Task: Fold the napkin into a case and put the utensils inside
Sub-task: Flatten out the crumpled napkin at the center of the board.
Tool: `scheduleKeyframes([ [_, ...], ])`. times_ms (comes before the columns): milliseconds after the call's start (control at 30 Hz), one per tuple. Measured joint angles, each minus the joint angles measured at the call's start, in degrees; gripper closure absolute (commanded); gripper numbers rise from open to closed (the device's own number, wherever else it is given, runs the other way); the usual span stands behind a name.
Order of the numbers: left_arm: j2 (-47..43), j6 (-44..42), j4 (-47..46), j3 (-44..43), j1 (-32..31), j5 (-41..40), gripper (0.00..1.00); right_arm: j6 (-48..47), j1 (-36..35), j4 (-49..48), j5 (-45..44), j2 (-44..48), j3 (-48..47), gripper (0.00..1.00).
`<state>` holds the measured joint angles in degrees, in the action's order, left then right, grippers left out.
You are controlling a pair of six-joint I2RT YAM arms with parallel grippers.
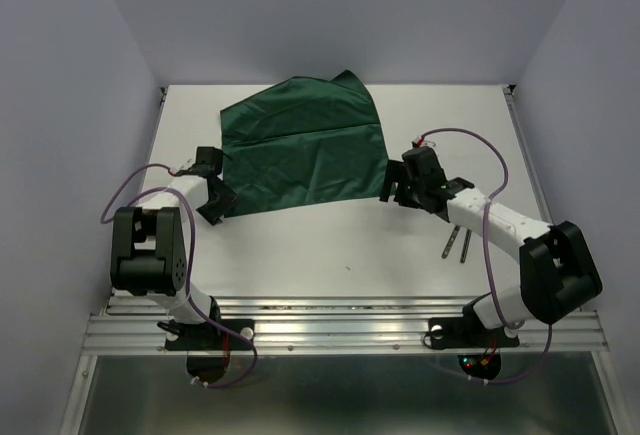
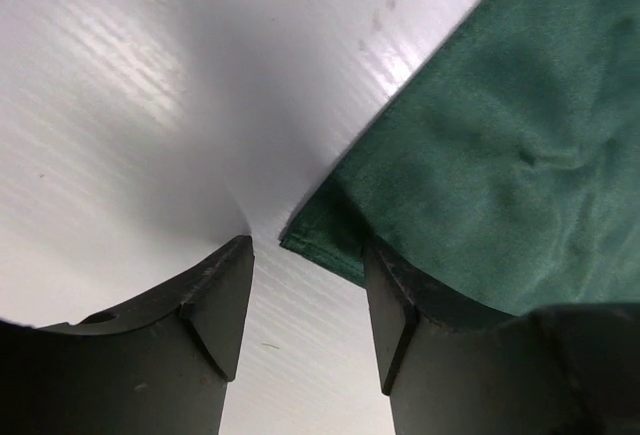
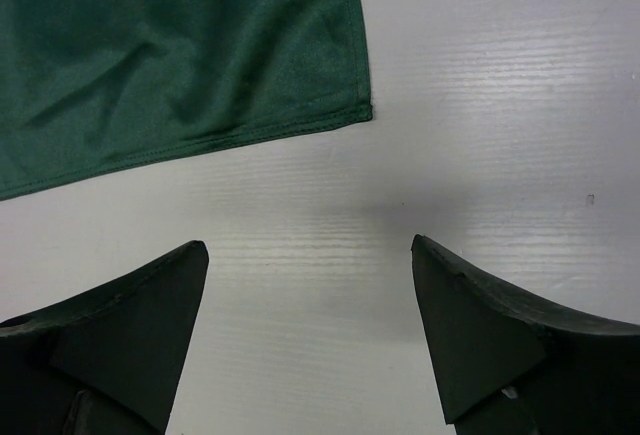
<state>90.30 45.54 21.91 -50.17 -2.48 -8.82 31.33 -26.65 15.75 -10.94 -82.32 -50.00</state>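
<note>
Napkin (image 1: 300, 150) flat on white table (image 1: 330, 255)

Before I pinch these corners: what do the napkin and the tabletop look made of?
The napkin looks like soft woven cloth, dark green with a slight sheen; it creases and has a stitched hem. The tabletop looks like hard white plastic or laminate, semi-glossy, with fine ridges catching glare; which one, I cannot tell.

napkin (image 1: 300, 145): spread on the bench (image 1: 330, 255), toward its far side | utensils (image 1: 465, 247): laid side by side, right of and nearer than the napkin, apart from it | left fingers (image 2: 200, 355): set at its near-left corner | right fingers (image 3: 500, 325): set just before its near-right corner, not touching
</note>
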Motion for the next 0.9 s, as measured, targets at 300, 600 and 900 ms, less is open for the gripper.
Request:
scheduleKeyframes([
  [300, 1.1, -0.2, -4.6, -0.1, 0.0, 1.1, 0.60, 0.1, 0.0, -0.7, 0.0, 1.2, 0.5, 0.15],
  [600, 3.0, -0.4, -7.7, -1.0, 0.0, 2.3, 1.00, 0.5, 0.0, -1.0, 0.0, 1.2, 1.9, 0.19],
  [900, 1.8, -1.4, -6.6, -1.0, 0.0, 2.6, 1.00, 2.0, 0.0, -2.3, 0.0, -4.8, 1.7, 0.33],
])
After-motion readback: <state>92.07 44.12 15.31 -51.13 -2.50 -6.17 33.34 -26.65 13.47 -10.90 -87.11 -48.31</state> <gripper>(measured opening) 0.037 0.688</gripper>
